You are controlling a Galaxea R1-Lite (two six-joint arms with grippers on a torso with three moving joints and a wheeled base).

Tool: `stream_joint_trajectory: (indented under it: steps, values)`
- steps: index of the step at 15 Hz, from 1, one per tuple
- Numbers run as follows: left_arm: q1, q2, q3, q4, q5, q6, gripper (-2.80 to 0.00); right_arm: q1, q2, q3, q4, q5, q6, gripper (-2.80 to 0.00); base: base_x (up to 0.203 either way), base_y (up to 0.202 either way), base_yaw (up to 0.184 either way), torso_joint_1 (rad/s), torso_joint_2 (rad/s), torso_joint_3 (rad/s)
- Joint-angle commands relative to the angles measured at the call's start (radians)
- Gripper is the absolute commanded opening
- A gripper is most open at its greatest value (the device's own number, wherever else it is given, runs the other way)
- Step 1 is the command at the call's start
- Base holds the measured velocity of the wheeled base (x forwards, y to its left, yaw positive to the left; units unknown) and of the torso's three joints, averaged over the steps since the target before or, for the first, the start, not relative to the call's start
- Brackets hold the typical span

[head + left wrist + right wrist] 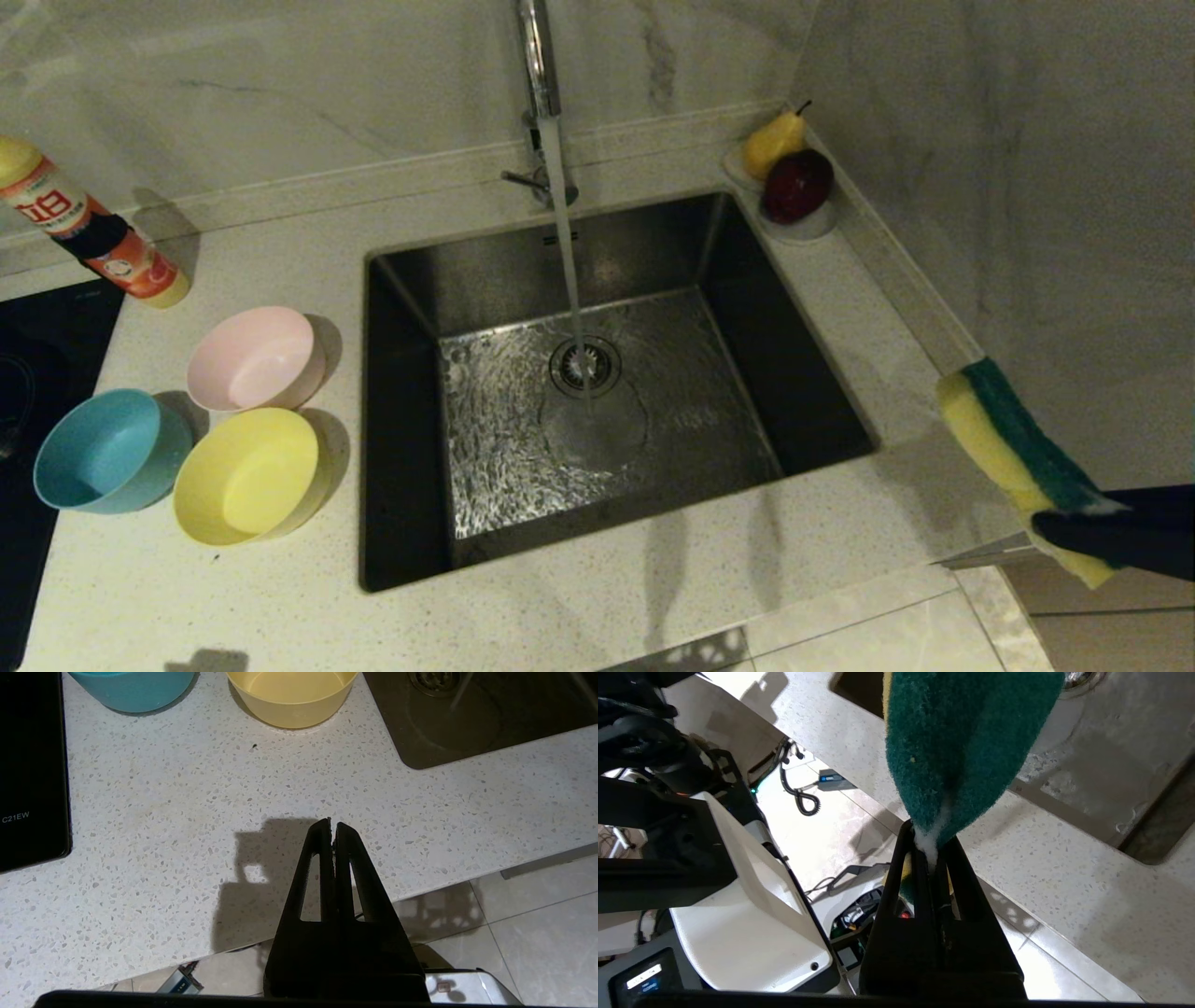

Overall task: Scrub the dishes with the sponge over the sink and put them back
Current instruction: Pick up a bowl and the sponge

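Note:
Three bowls stand on the counter left of the sink point(401, 271): pale pink point(252, 359), light blue point(107, 450) and yellow point(247, 474). Water runs from the tap point(540, 65) onto the drain strainer point(585, 366). My right gripper point(1074, 523) is at the right edge of the head view, off the counter's front right corner, shut on the sponge point(1013, 448). In the right wrist view the sponge's green face point(962, 746) sticks out past the fingertips point(931, 842). My left gripper point(332, 826) hangs shut and empty over the counter's front edge, nearer than the yellow bowl point(292, 697).
A detergent bottle point(89, 229) stands at the back left by a black cooktop point(37, 355). A small white dish point(803, 224) with a pear and a red apple sits in the back right corner. A marble wall rises on the right.

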Motion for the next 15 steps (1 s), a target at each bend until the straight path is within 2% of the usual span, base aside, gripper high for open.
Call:
stream_joint_trajectory:
  steps: [1, 5, 13, 15]
  values:
    - [0.001, 0.001, 0.0, 0.0, 0.0, 0.001, -2.8, 0.028, 0.006, 0.003, 0.009, -0.012, -0.002, -2.8, 0.0, 0.0, 0.0, 0.0, 0.0, 0.0]
    - [0.0, 0.001, 0.0, 0.0, 0.0, 0.001, -2.8, 0.053, 0.018, 0.021, 0.002, -0.028, 0.0, -2.8, 0.0, 0.0, 0.0, 0.0, 0.0, 0.0]
    - [-0.001, 0.001, 0.0, -0.001, 0.001, 0.004, -2.8, 0.082, 0.105, -0.006, 0.001, -0.031, 0.052, -2.8, 0.0, 0.0, 0.0, 0.0, 0.0, 0.0]
    - [-0.001, 0.0, 0.014, -0.041, 0.003, 0.011, -2.8, 0.087, 0.128, -0.02, -0.001, -0.03, 0.052, -2.8, 0.0, 0.0, 0.0, 0.0, 0.0, 0.0]
